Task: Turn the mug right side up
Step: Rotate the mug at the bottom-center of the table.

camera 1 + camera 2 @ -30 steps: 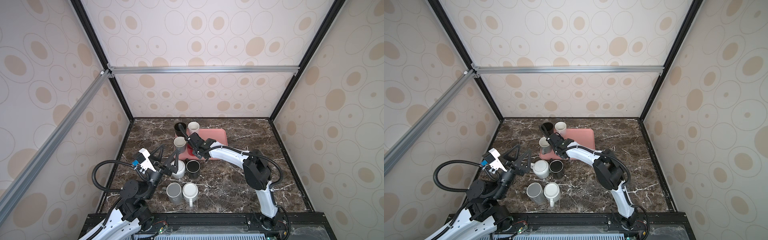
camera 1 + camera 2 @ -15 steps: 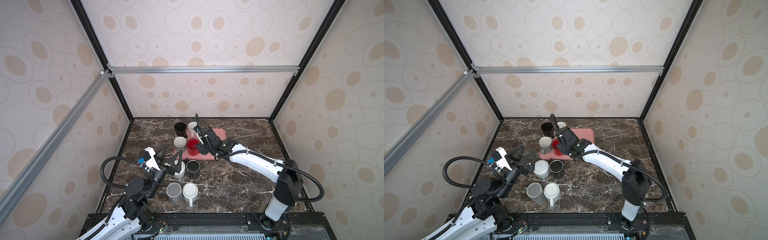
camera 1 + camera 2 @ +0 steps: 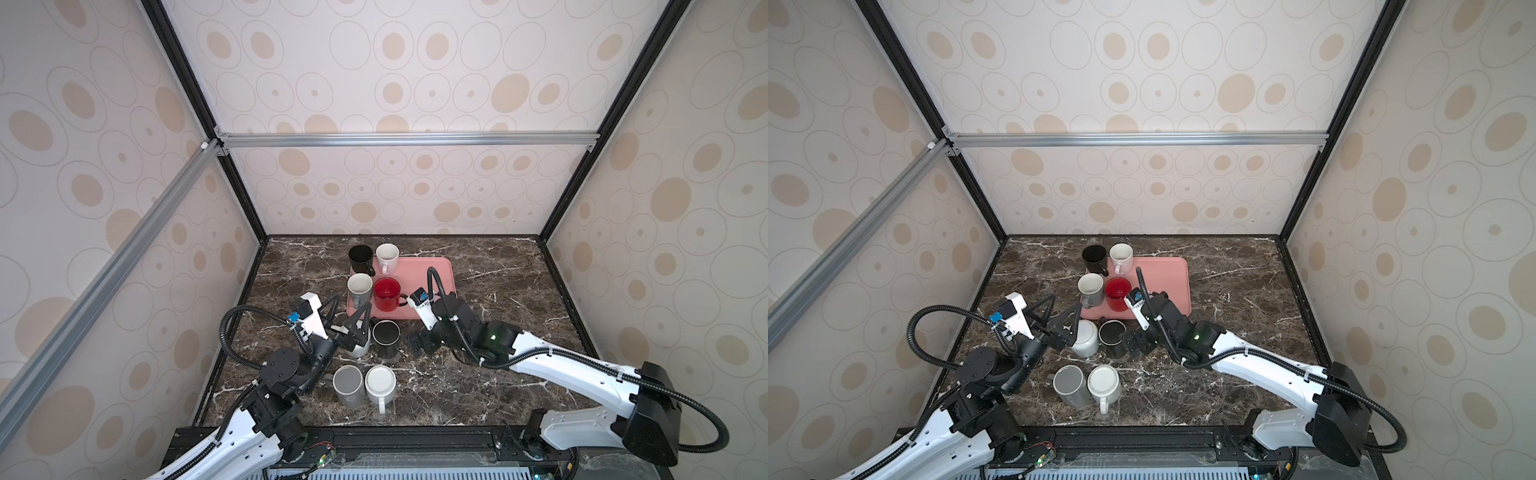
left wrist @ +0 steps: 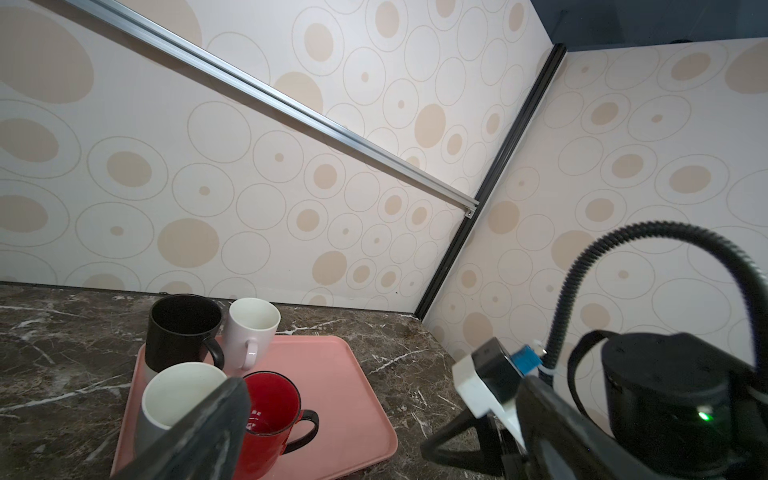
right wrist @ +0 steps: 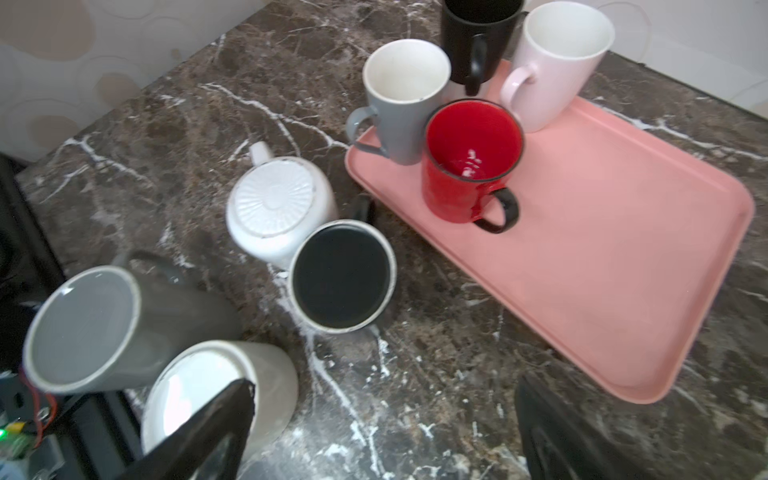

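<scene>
pink tray (image 3: 432,286) at the back of the counter (image 3: 478,374). four mugs stand mouth-up there: red mug (image 3: 387,291) and tall grey mug (image 3: 360,286) on the tray, pale mug (image 3: 387,253) at its far edge, black mug (image 3: 360,254) at the far corner. cannot tell if that one is fully on the tray.

four mugs base-up on the bare counter, nearer the robot: ribbed mug (image 5: 274,203), dark mug (image 5: 340,276) right against it or nearly so, front grey mug (image 3: 348,380) and front white mug (image 3: 380,382) side by side at the near edge.

left pincer (image 3: 1065,307): jaws spread wide, empty, tilted upward, held high, well above the mugs. no contact visible.

right pincer (image 5: 384,390): jaws wide apart, empty, well above bare counter just beside the dark mug, clear of the tray.

progress, as judged: about half, if all eight mugs are meant. four upright, four to go. no mug is gripped or lifted, so the next flip is not yet begun. likely next target: ribbed mug for the left arm or dark mug for the right; cannot tell which. left for each: grasp side or handle, lift clear, roll over, set down mouth-up. the base-up four stand close together, so a neighbour could get knocked.
</scene>
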You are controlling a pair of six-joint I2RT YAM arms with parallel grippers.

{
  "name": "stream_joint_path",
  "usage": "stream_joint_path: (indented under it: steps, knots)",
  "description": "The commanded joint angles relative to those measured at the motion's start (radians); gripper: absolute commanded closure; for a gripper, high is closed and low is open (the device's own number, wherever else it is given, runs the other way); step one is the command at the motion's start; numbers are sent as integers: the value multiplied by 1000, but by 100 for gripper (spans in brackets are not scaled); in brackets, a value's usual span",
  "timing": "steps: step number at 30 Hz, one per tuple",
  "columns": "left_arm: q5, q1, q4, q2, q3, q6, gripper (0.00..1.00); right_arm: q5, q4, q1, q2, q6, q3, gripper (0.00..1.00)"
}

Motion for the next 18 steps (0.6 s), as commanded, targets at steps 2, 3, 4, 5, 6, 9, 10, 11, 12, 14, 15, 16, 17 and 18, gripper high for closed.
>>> stream_joint_path:
  steps: [2, 3, 4, 5, 6, 9, 10, 11, 12, 14, 15, 16, 17, 18]
  knots:
    - [-31, 3, -9, -14, 6, -31, 1, 92, 92, 130, -31, 99, -80, 0]
    - [-31, 4, -8, -13, 4, -34, 1, 130, 103, 166, -26, 102, -92, 0]
    - [-30, 4, -5, -12, 1, -36, 1, 178, 116, 207, -15, 100, -101, 0]
    - [-31, 3, -5, -10, 0, -37, 1, 215, 125, 244, 0, 95, -107, 0]
    - [-33, 4, -5, -8, 1, -38, 1, 234, 132, 267, 18, 87, -108, 0]
    - [-36, 3, -12, 0, 6, -35, 1, 248, 144, 335, 72, 52, -99, 0]
    - [-39, 3, -14, 2, 8, -34, 0, 249, 149, 354, 92, 37, -93, 0]
    - [-40, 3, -16, 4, 10, -31, 1, 249, 148, 377, 108, 22, -84, 1]
    - [-42, 3, -18, 4, 11, -30, 1, 251, 146, 395, 121, 6, -76, 1]
    - [-49, 4, -20, 7, 10, -30, 1, 269, 131, 432, 160, -28, -53, 0]
    - [-53, 3, -20, 7, 8, -30, 1, 285, 115, 445, 179, -38, -39, 0]
    - [-56, 3, -18, 8, 5, -33, 1, 309, 101, 459, 200, -51, -27, 0]
    - [-58, 4, -16, 7, 2, -33, 1, 329, 89, 469, 219, -55, -17, 1]
    - [-60, 4, -13, 8, 0, -33, 1, 345, 79, 478, 233, -57, -8, 0]
